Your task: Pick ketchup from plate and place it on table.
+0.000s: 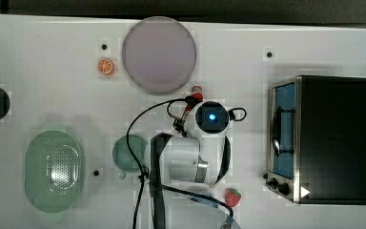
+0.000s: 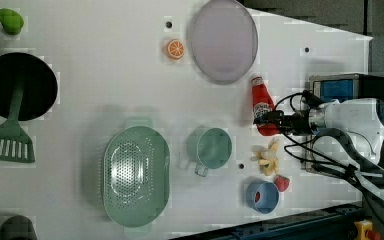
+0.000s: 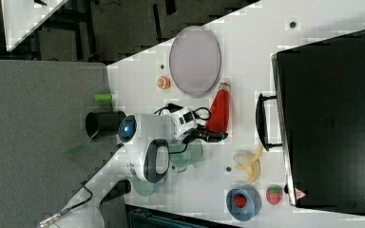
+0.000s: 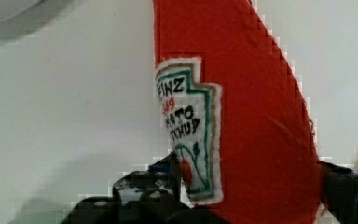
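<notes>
1. The ketchup point(image 2: 262, 104), a red felt bottle with a stitched label, lies on the white tabletop point(image 2: 105, 85) just off the rim of the plate point(image 2: 223, 40), its white cap pointing toward the plate in the left view.
2. In the right view the ketchup point(image 3: 219, 110) lies between the plate point(image 3: 195, 61) and the arm's wrist, cap end nearest the plate, apparently clear of the rim.
3. The pincer point(image 2: 269, 120) sits at the bottle's wide base end. In the wrist view one dark finger point(image 4: 142, 189) stands beside the label and the other at the far flank of the red body point(image 4: 242, 116), the fingers spread on either side of the base; I cannot tell whether they press on it.
4. The plate point(image 1: 159, 54) is bare, a pale greyish-lilac disc at the far edge of the tabletop in the top view.
5. An orange slice point(image 2: 175, 49) lies just beside the plate on the left view's left.
6. A banana point(image 2: 267, 156) lies near the bottle's base, with a strawberry point(image 2: 281, 183) and a small blue bowl point(image 2: 262, 196) beyond it.
7. A green mug point(image 2: 209, 147) and a green perforated basket point(image 2: 136, 175) stand farther to the left view's left.
8. A toaster oven point(image 1: 321, 138) stands at the top view's right.
</notes>
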Controlling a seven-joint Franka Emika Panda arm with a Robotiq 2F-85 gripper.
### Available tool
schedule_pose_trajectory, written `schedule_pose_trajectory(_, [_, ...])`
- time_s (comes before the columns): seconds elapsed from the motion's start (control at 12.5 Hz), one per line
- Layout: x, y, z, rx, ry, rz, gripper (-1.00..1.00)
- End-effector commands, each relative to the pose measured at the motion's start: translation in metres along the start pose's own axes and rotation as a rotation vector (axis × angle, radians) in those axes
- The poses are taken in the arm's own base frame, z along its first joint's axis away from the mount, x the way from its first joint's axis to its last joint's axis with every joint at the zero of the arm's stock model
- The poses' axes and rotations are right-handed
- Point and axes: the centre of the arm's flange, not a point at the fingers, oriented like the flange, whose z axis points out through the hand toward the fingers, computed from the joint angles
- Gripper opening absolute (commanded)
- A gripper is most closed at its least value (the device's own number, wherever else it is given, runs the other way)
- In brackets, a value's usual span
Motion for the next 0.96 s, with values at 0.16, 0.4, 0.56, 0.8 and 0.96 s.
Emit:
schedule_pose_trajectory(0.16, [0.018,-0.012,-0.062,0.037,0.123,0.042,1.00])
schedule_pose_trajectory(0.4, [0.030,-0.023,-0.137,0.066,0.214,0.058,1.00])
schedule_pose_trajectory(0.56, [0.033,-0.030,-0.183,0.071,0.206,0.134,1.00])
schedule_pose_trajectory(0.8, [0.033,-0.042,-0.248,0.079,0.178,0.299,1.00])
schedule_pose_trajectory(0.96, [0.028,-0.045,-0.280,0.064,0.136,0.379,1.00])
